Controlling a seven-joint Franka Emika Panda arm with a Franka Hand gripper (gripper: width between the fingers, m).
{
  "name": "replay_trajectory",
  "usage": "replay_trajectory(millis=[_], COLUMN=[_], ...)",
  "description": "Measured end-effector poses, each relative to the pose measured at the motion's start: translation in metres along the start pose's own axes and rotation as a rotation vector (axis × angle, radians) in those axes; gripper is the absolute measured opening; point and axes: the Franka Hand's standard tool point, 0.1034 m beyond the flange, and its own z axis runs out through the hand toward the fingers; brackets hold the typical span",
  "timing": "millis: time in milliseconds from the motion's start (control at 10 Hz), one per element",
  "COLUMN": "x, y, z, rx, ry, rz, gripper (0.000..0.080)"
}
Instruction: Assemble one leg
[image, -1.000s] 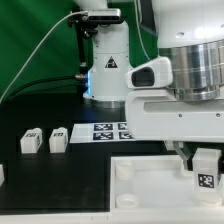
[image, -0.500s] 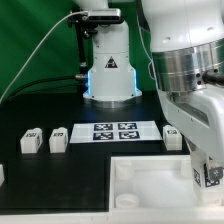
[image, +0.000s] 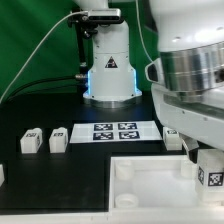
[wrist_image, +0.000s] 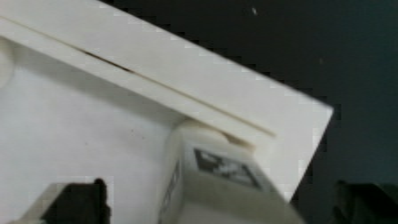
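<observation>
A leg (image: 208, 173), a small white block with a black-and-white tag, stands upright at the corner of the large white panel (image: 150, 185) on the exterior view's right. My gripper (image: 206, 158) is low over it. In the wrist view the leg (wrist_image: 226, 172) stands between my two dark fingers (wrist_image: 79, 203), with bare panel (wrist_image: 89, 120) showing between one finger and the leg. The gripper (wrist_image: 222, 208) is open astride the leg. Two more legs (image: 30, 141) (image: 57, 138) lie on the black table on the exterior view's left.
The marker board (image: 115, 131) lies behind the panel. Another white leg-like block (image: 172, 138) sits next to its right end. The robot base (image: 108, 65) stands at the back. A white part (image: 2, 172) shows at the left edge.
My wrist has turned over the leg and the big arm body has shifted toward the exterior view's right. The leg has stayed at the panel's corner.
</observation>
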Motion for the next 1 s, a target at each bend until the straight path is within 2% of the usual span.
replay_trajectory(millis=[100,500,600,700,800,900,1000], x=[0.0037,0.0059,0.007,0.0087,0.0092,0.0092,0.0089], y=[0.0017,0.0036,0.0033,-0.0002,-0.0012,-0.0007,-0.0008], z=[-0.0021,-0.0017,-0.0027,-0.0043,-0.004,-0.0036,-0.0035], rx=[0.005,-0.002,-0.047,-0.071,-0.067,-0.068,-0.066], ry=[-0.002,-0.001,-0.003,-0.013,-0.009,-0.01,-0.009], rz=[-0.232,-0.552,-0.822,-0.998,-0.969,-0.969,-0.934], gripper=[0.0645,0.0649,0.0649,0.0649,0.0649,0.0533,0.0533])
